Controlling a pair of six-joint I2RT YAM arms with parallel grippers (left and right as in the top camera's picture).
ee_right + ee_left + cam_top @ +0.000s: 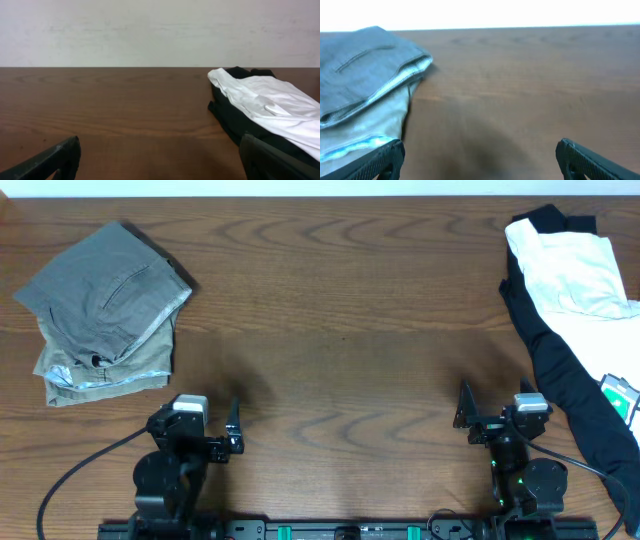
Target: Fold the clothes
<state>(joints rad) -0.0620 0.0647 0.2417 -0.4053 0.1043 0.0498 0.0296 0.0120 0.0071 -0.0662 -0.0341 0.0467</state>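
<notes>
Resting wide apart and empty, the fingers of the left gripper (196, 428) point up the table (340, 330). The grey shorts (105, 290) lie beyond this gripper and off to its left, well apart from it. They form a compact bundle set askew on the khaki shorts (110, 375). Their pale-lined edge slants toward the gripper, so no long axis is clear. The right gripper (500, 420), also spread and empty, sits far to the right, making the left arm the nearer. The khaki pair is mostly covered, and the bundle's layers cannot be counted.
</notes>
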